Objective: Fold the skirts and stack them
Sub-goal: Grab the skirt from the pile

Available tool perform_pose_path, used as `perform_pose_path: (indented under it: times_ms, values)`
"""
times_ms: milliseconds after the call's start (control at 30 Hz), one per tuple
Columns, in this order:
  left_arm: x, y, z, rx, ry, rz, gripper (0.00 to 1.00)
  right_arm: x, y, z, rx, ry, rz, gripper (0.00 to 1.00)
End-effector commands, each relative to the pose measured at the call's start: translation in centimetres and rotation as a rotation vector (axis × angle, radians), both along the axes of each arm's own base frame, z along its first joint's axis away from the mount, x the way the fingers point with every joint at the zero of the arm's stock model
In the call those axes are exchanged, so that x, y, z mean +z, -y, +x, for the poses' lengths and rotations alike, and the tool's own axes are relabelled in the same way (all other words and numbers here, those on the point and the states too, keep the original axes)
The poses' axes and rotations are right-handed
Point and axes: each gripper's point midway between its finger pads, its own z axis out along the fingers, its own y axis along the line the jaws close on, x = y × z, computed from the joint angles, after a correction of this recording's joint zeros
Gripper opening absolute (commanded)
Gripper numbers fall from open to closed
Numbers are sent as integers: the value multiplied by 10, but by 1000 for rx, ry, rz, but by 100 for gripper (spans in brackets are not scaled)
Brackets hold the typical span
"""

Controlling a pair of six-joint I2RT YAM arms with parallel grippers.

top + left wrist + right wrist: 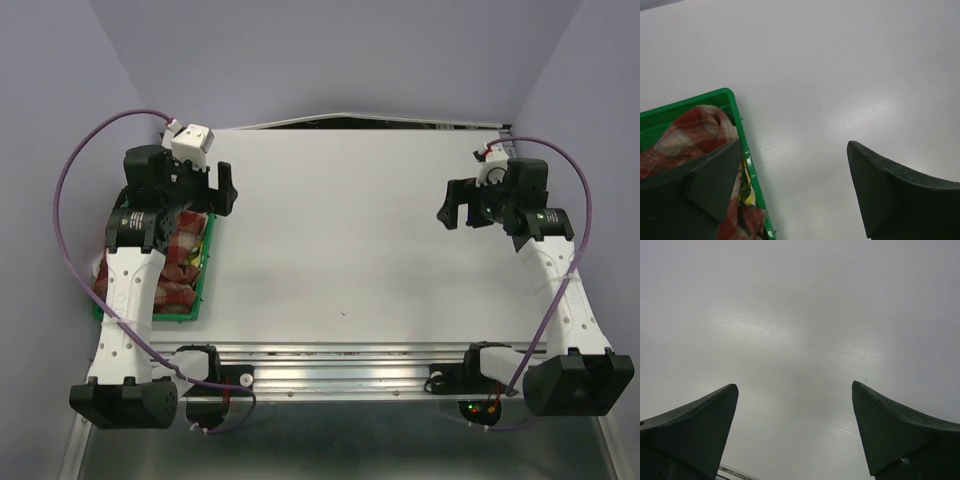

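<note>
Left tool (222, 190): hanging released above the green tray's (207, 272) far right corner, jaws spread wide, gripping nothing.
Right tool (452, 207): hovering released over the right side of the worktop (340, 240), jaws wide, nothing between them.
Plaid skirt (180, 262): lying bunched in the tray at the worktop's left edge.
Fruit-print skirt (746, 189): peeking out beneath the plaid, against the tray's right wall.

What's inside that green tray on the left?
A red-and-cream plaid skirt lies bunched in the green tray, with a scrap of yellow-green printed cloth showing at the tray's edge. The left arm covers much of the tray, so anything else there is hidden.
</note>
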Motion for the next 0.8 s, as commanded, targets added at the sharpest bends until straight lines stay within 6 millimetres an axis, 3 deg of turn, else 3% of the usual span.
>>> perform_pose_path:
  times_ms: [0,200,367,400,433,533,767]
  values:
    - [8,4,-7,-60,32,32,98,18,-2,1,26,54,-8,100]
    - [13,-32,-2,-3,-14,259,98,13,-4,-1,50,30,-11,100]
    - [-2,-86,6,9,-162,432,98,5,-9,-1,83,-10,2,100]
    - [4,-106,5,43,-168,449,98,6,-10,-1,87,-13,5,100]
    - [-8,-115,4,-4,-222,479,98,3,-11,0,91,-25,10,100]
    - [-19,-144,-1,11,-297,518,98,3,-13,2,104,-30,21,100]
    - [-62,-167,-5,-7,-417,578,98,0,-18,2,130,-42,36,100]
